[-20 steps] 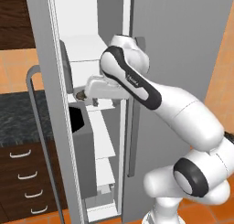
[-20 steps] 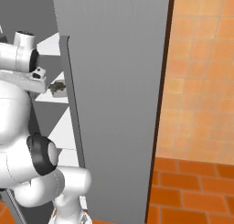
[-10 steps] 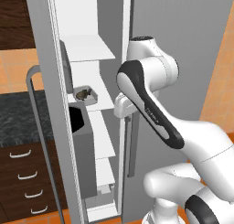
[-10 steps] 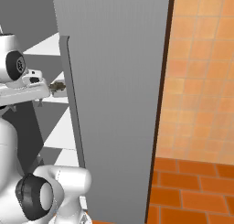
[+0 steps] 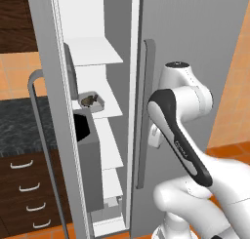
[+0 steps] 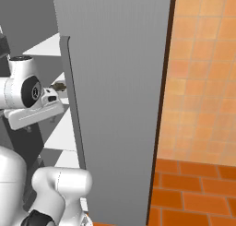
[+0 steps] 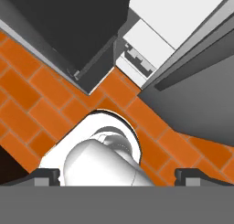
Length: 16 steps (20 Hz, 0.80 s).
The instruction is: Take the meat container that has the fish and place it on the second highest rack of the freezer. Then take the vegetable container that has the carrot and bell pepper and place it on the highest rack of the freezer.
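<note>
Freezer [image 5: 105, 33], tall and grey-sided, stands open before us, its narrow white interior showing stacked white shelves and a long grey bar handle [image 5: 144, 116] on the closed neighbouring door. On the second shelf from the top we note a pale tray [image 5: 92, 103] holding the dark olive-brown fish [image 5: 89, 101]; the tray sits near the shelf's front edge. We see the same fish [image 6: 58, 86] peeking past the door edge in the right base view. The gripper [image 7: 117, 175] points down at the orange brick floor [image 7: 50, 109], beside the freezer's foot; its two dark fingertips [image 7: 45, 174] stand far apart at the bottom corners of the hand view, with nothing between them.
</note>
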Tool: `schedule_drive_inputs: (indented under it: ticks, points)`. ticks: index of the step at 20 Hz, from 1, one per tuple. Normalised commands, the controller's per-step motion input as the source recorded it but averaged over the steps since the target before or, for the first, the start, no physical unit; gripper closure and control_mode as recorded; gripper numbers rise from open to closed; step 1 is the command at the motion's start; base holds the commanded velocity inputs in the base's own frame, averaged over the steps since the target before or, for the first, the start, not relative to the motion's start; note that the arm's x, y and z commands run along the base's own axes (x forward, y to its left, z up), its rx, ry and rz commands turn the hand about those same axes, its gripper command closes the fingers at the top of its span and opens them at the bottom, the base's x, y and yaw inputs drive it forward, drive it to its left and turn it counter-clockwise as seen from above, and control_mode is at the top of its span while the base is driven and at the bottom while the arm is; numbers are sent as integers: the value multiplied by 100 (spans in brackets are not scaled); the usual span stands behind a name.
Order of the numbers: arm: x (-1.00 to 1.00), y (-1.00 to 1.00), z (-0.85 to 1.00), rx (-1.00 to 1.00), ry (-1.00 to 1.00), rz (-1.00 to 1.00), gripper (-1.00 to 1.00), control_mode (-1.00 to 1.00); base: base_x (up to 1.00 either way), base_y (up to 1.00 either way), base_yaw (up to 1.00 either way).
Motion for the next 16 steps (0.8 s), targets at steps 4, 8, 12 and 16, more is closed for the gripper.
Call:
schedule_drive_inputs:
  ticks: [4,8,12,16]
  points:
    - [-3,0,-12,1,0,-7,-100,-100,0,0,0]
    - [-1,0,0,1,0,0,-100,-100,0,0,0]
    - [0,0,0,0,0,0,-100,100,0,0,0]
    - [0,0,0,0,0,0,-100,100,-35,0,-8]
